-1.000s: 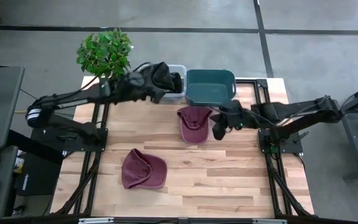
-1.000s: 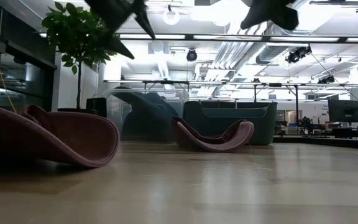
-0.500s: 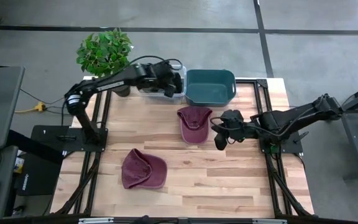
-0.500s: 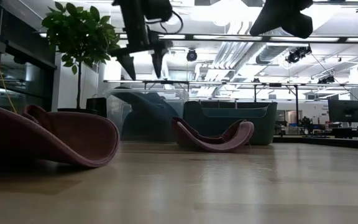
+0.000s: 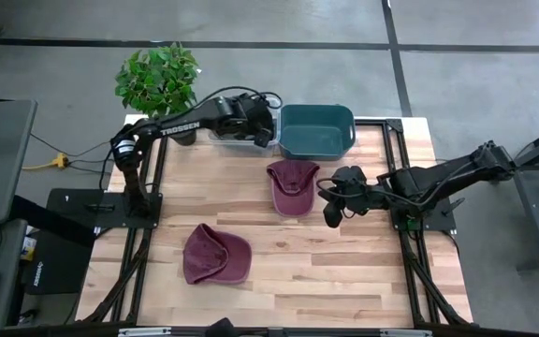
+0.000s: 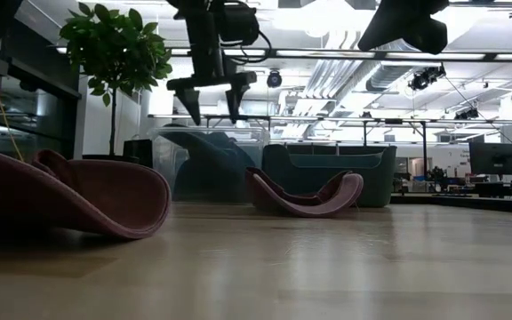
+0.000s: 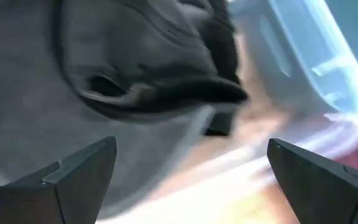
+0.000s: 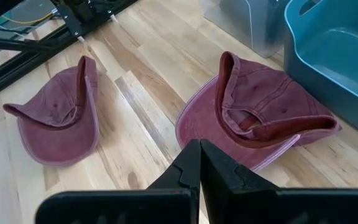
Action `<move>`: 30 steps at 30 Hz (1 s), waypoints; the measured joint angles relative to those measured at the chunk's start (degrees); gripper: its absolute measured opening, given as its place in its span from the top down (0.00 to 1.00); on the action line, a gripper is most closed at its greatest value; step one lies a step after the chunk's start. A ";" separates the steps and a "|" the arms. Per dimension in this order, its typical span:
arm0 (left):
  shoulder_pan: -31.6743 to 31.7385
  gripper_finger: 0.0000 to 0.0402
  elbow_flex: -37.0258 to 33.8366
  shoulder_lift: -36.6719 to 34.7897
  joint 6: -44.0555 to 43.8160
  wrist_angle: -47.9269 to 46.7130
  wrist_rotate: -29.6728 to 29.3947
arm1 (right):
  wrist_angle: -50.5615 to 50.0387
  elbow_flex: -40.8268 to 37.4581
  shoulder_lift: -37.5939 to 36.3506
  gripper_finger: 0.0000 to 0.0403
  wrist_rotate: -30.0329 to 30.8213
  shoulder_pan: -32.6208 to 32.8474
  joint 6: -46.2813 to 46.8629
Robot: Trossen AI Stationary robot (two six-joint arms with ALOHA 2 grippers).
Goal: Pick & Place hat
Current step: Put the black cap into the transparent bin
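Pale plank tabletop (image 5: 344,271), bare along its near edge. At the back sit a teal bin (image 5: 316,131) and a clear bin (image 5: 251,131) holding a dark hat (image 7: 142,56) — left hand (image 5: 262,129) spread above it. Two soft maroon caps (image 5: 291,186) (image 5: 215,254) lie well apart; right hand (image 5: 329,208), pressed together, hovers beside the farther one.

Four cameras, one table (image 5: 344,271)

High looks straight down; low sits at table level facing the far room. Both share the two maroon hats (image 5: 293,185) (image 6: 305,191). Left wrist is jammed close to a grey hat (image 7: 104,81).
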 joint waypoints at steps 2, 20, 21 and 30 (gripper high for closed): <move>0.02 0.01 0.02 -0.02 -0.68 -0.47 -3.89 | 0.01 0.00 0.00 1.00 0.00 0.00 -0.07; 8.54 0.01 0.09 1.92 -7.29 1.46 -7.95 | 3.28 0.04 0.02 1.00 0.46 0.02 -0.97; 8.84 0.01 0.08 2.49 -7.29 1.56 -8.03 | 3.36 0.04 0.02 1.00 0.46 0.02 -0.97; 8.27 0.01 -0.02 5.83 -2.80 3.63 -7.16 | 3.50 0.04 0.02 1.00 0.45 0.02 -0.94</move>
